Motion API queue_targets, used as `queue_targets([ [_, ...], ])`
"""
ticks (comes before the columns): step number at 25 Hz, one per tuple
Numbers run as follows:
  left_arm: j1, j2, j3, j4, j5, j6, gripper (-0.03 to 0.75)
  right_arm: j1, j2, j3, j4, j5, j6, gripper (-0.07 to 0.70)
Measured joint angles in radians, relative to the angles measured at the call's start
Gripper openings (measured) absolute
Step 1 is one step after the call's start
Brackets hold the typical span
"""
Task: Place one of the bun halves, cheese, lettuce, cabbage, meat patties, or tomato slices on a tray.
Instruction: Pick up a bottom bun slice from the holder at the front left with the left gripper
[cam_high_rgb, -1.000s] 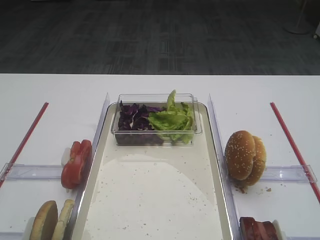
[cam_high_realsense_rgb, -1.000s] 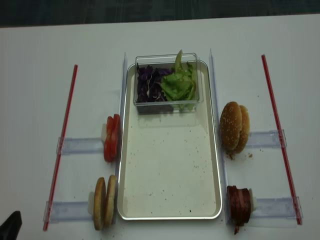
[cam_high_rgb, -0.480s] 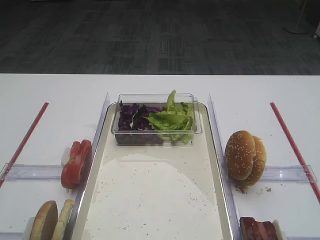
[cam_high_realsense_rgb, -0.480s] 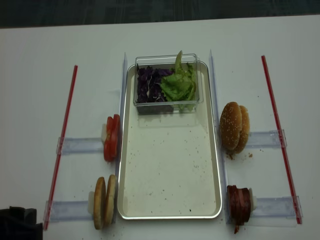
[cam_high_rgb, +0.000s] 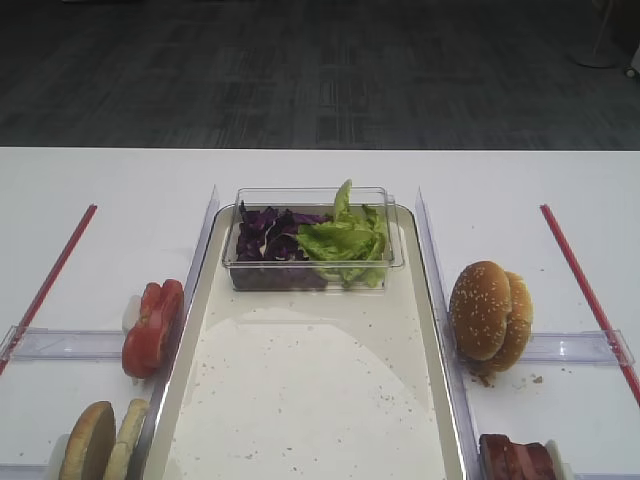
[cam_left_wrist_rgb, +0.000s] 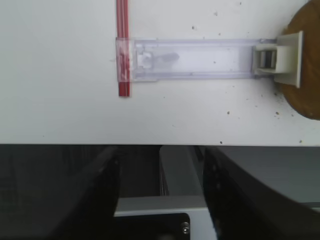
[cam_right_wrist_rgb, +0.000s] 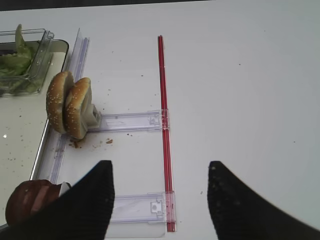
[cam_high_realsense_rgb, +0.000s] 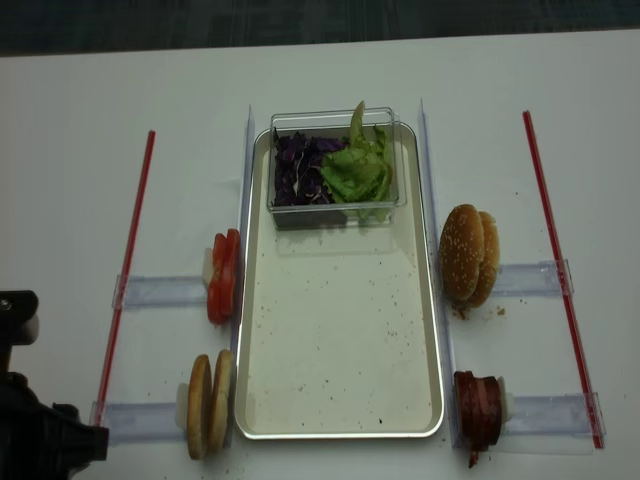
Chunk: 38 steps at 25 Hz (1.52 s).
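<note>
1. My left gripper (cam_left_wrist_rgb: 160, 195) hangs over the near table edge with its fingers spread wide and nothing between them; the right gripper (cam_right_wrist_rgb: 160, 200) is likewise spread and empty over the bare table.
2. Just ahead of the left gripper lies a clear strip holder (cam_left_wrist_rgb: 195, 59), and at its far end stand the bun halves (cam_high_realsense_rgb: 208, 403) on edge, touching the tray (cam_high_realsense_rgb: 340, 425) rim.
3. I judge the bun halves the nearest pick: come along the holder and straddle one half only.
4. The risk is tipping both; close gently.
5. Set it on the tray's open floor, short of the clear tub (cam_high_realsense_rgb: 335, 170) of cabbage (cam_high_realsense_rgb: 298, 170) and lettuce (cam_high_realsense_rgb: 358, 170).
</note>
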Motion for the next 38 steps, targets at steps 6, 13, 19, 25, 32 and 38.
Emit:
queue_targets([
  [6,0.000,0.083,0.000,0.000,-0.010,0.000,0.347,0.000,0.000,0.000,0.000,0.000,0.000,0.445],
  [13,0.000,0.102,0.000,0.000,-0.015,0.000,0.347,0.000,0.000,0.000,0.000,0.000,0.000,0.445],
  [19,0.000,0.104,0.000,0.000,-0.015,0.000,0.347,0.000,0.000,0.000,0.000,0.000,-0.002,0.445],
  [25,0.000,0.104,0.000,0.014,-0.015,0.000,0.347,0.000,0.000,0.000,0.000,0.000,-0.002,0.445],
  [32,0.000,0.104,0.000,0.016,-0.015,-0.002,0.347,0.000,0.000,0.000,0.000,0.000,-0.002,0.445],
  [38,0.000,0.138,-0.022,0.020,-0.035,-0.002,0.347,0.000,0.000,0.000,0.000,0.000,-0.002,0.445],
])
